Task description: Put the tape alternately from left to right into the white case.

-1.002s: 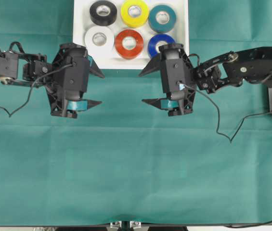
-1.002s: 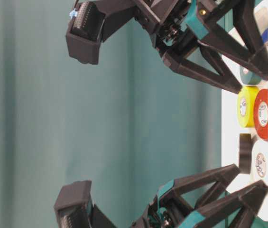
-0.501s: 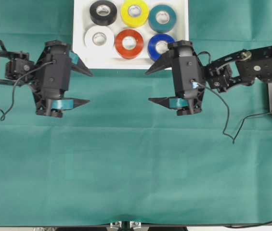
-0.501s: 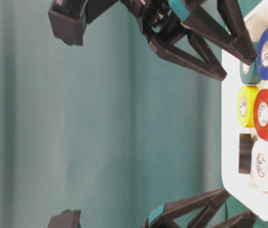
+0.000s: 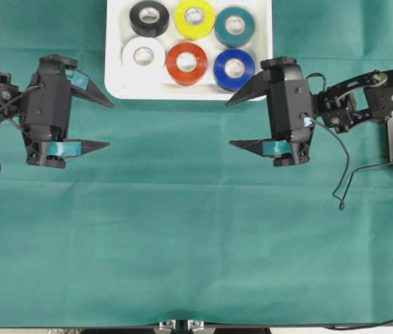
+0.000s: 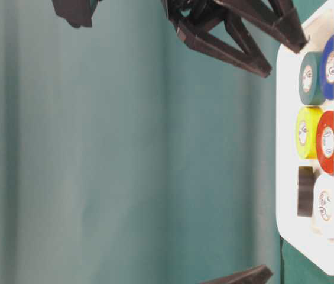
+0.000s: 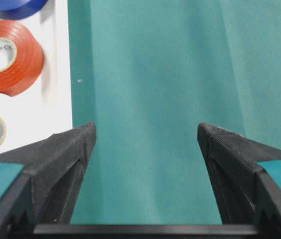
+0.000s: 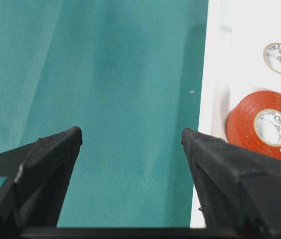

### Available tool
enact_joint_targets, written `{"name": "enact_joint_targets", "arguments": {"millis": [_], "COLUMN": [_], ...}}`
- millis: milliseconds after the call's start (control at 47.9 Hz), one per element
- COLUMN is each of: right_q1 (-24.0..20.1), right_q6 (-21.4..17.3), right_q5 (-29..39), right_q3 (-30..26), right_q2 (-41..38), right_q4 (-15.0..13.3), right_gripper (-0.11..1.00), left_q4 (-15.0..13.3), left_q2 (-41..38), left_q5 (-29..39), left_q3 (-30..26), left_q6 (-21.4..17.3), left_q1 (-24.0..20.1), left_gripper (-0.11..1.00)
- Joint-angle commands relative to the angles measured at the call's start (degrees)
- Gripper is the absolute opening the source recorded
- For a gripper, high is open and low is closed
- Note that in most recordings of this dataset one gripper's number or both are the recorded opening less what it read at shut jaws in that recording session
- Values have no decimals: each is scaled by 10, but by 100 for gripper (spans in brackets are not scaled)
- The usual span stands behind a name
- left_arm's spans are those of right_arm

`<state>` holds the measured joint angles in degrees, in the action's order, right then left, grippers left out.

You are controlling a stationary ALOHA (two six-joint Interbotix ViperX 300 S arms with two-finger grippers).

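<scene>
Both end effectors (image 5: 106,125) (image 5: 234,124) retreated outward, jaws spread.

Six rolls of tape (image 5: 186,62), one white case (image 5: 115,83), two tools, apparently nothing more.

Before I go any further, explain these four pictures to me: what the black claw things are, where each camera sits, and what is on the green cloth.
The black claws are the two grippers of a two-armed robot. Seen from above, the left gripper and the right gripper both stand open, and neither holds anything.

One picture looks straight down from overhead. Another is shot from table level and appears turned on its side. The last two come from cameras on the wrists, each looking out between its own black fingers.

On the green cloth lies a white tray with six rolls of tape in two rows: black, yellow and teal behind, white, red-orange and blue in front.
</scene>
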<state>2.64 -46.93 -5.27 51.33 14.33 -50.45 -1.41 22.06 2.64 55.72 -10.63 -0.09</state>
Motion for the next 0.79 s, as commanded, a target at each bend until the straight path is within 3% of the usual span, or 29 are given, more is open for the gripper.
{"name": "enact_joint_targets", "arguments": {"millis": [0, 418, 773], "right_q1": [-2, -3, -3], "right_q6": [-1, -2, -2], "right_q5": [-2, -2, -1], "right_q3": [-1, 40, 70], "right_q2": [17, 59, 97], "right_q4": [2, 24, 44], "right_gripper": [88, 88, 88], "left_q4": [-1, -3, -3], "left_q2": [22, 101, 192], "left_q5": [-5, -6, -7], "left_q3": [3, 55, 110], "left_q6": [0, 3, 41], "left_q1": [2, 2, 2], "left_gripper": [88, 88, 88]}}
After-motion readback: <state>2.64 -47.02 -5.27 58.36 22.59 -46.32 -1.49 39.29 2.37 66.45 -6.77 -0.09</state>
